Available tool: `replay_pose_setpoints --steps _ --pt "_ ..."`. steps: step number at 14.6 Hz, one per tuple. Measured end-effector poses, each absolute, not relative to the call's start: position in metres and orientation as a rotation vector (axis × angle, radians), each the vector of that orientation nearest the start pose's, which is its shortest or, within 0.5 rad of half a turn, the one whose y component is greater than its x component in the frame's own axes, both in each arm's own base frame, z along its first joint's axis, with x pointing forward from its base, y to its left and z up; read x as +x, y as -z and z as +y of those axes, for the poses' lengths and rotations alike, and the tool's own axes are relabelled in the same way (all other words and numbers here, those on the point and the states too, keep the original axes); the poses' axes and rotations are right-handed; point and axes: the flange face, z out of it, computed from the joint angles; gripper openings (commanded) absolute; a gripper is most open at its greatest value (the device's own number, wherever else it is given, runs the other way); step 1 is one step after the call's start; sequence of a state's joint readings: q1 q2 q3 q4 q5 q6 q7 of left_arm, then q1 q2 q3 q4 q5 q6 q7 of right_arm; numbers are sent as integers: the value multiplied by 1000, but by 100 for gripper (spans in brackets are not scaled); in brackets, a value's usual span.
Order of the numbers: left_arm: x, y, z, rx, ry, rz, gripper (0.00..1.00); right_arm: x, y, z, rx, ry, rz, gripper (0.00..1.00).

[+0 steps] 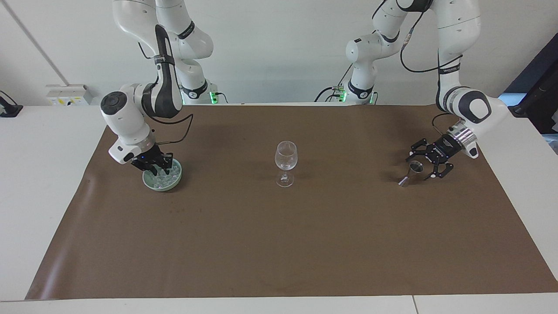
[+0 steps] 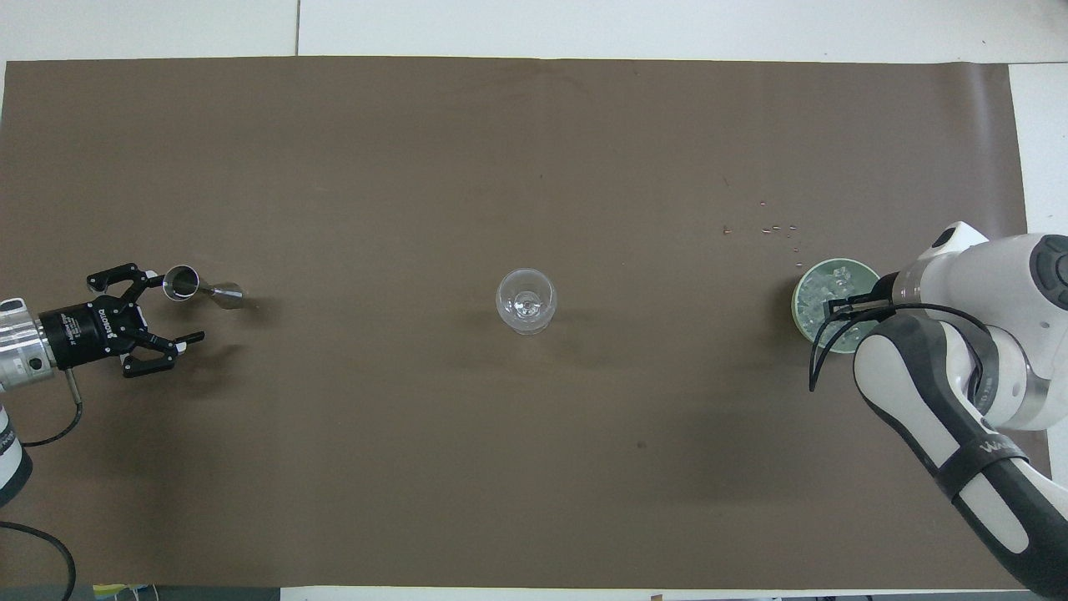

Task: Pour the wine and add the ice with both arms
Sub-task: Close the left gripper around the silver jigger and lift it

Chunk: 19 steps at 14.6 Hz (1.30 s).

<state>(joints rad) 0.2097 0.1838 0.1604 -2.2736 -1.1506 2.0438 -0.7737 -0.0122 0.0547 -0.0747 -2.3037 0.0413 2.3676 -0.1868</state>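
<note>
A brown mat [image 1: 279, 226] covers the table. A clear stemmed glass [image 1: 285, 169] [image 2: 525, 300] stands upright at the middle of the mat.

Toward the right arm's end of the table sits a pale green bowl [image 1: 174, 182] [image 2: 803, 286] holding the ice [image 1: 168, 176] [image 2: 822, 288], a heap of small clear cubes. The right gripper [image 1: 153, 164] [image 2: 843, 305] reaches down into the bowl, its fingertips among the cubes; its claw is open, though how wide cannot be told.

Toward the left arm's end, a small metal measuring cup [image 1: 412, 172] [image 2: 198, 286] stands on the mat. The left gripper [image 1: 429, 162] [image 2: 167, 315] is low beside the measuring cup, its claw spread wide, with the rim of the cup between the two open fingers and no finger visibly touching it.

A few tiny specks [image 2: 776, 228] lie on the mat just beside the bowl, farther from the robots.
</note>
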Motion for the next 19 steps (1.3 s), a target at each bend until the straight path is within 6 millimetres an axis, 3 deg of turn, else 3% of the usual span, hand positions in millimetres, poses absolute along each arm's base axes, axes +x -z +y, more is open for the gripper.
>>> replay_pose_setpoints --steps 6,19 --pt "498 -269 113 1313 627 1881 100 518 -324 -27 -3115 22 -110 43" --pt "501 -270 115 1313 588 1900 98 515 -321 -34 -3116 10 -90 40"
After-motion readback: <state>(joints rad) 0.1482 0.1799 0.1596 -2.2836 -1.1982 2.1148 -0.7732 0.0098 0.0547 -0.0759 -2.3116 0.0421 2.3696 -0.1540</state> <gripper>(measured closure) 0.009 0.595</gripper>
